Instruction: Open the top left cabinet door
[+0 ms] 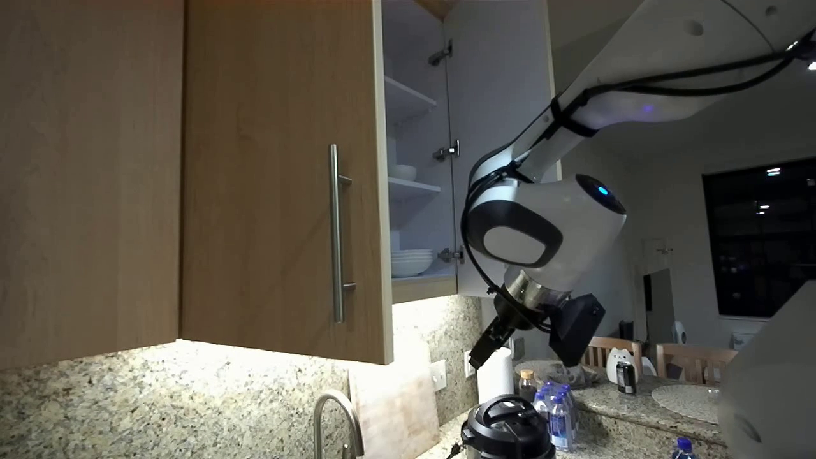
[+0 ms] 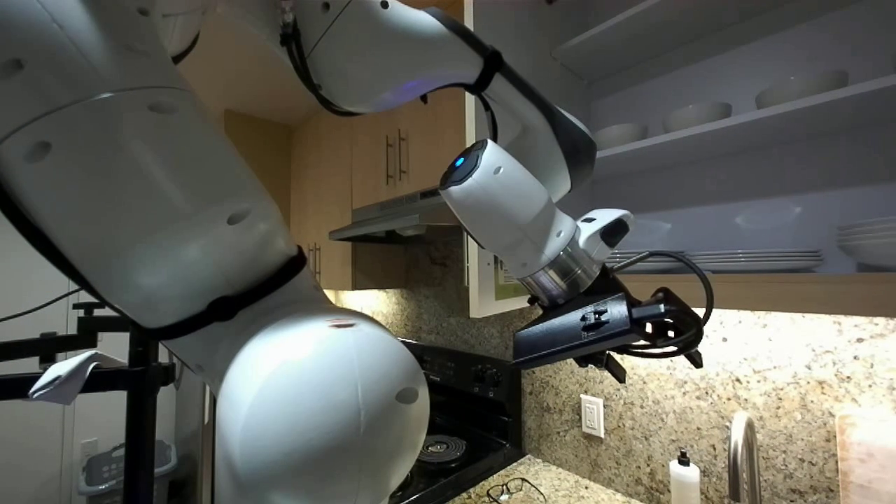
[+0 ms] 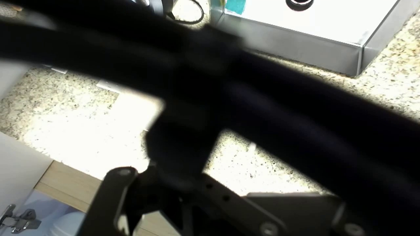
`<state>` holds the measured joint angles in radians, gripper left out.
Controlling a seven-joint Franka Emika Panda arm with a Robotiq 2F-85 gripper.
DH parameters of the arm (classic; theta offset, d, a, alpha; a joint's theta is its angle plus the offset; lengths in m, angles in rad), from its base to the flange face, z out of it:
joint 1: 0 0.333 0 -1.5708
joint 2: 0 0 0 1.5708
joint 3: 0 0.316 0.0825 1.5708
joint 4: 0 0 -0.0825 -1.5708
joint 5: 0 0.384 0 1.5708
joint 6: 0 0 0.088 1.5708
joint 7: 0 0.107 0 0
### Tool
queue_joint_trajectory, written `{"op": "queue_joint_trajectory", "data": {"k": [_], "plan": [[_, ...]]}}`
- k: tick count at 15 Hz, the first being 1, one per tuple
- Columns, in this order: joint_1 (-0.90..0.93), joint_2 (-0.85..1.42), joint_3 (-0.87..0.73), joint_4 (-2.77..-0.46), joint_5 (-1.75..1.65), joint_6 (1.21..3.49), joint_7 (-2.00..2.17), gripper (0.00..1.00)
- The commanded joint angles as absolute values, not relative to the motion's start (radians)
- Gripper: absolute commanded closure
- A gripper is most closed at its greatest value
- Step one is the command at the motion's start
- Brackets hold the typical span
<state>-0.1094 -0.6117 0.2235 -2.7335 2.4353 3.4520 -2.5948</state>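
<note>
The top left cabinet door is a tall wood-grain door with a vertical silver bar handle. It stands swung out, with shelves showing past its free edge. An exterior view shows its pale inner face and the handle edge-on. The door does not show in the wrist view. My gripper is below cabinet height, right of the door and apart from its handle. In an exterior view the gripper has its fingertips apart with nothing between them. In the wrist view dark blurred bars hide the fingertips.
A pale grey-white door panel stands open behind the arm. Shelves hold bowls and plates. Below are the faucet, a black-lidded pot, bottles, the stove and the sink.
</note>
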Motion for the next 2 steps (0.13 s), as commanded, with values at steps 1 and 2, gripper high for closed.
{"op": "queue_joint_trajectory", "data": {"k": [1,2], "plan": [[-0.109,-0.612,0.223,-2.733,2.435,3.452,-2.595,0.0],[-0.109,-0.612,0.223,-2.733,2.435,3.452,-2.595,0.0]]}}
